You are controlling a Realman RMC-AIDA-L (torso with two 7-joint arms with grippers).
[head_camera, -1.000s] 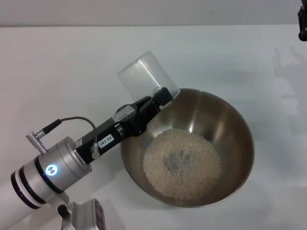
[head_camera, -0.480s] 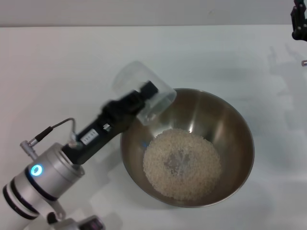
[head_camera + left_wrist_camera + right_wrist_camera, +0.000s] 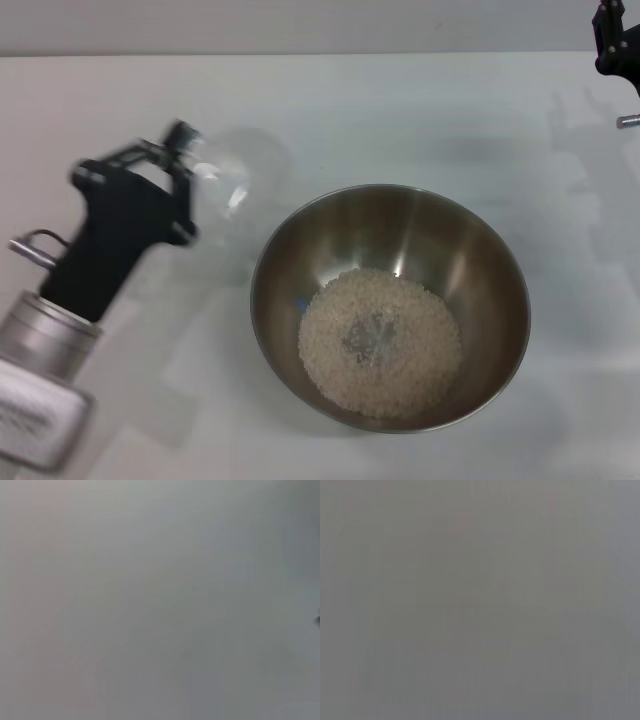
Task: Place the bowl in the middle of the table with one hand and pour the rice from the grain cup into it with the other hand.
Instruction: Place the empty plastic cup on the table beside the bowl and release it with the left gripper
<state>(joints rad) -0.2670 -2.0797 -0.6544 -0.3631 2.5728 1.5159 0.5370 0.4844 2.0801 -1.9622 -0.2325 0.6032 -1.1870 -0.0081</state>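
The steel bowl [image 3: 390, 305] stands near the middle of the white table [image 3: 400, 110] and holds a loose heap of rice [image 3: 380, 342]. My left gripper [image 3: 185, 185] is shut on the clear grain cup [image 3: 232, 178], which looks empty and is held to the left of the bowl, clear of its rim. My right gripper [image 3: 612, 45] shows only partly at the far right corner, away from the bowl. Both wrist views show only flat grey.
My left arm [image 3: 70, 300] crosses the table's near left part. Bare tabletop lies behind the bowl and to its right.
My left gripper has swung the grain cup away from the bowl's rim to the left and turned it. The rice heap and bowl have not moved.
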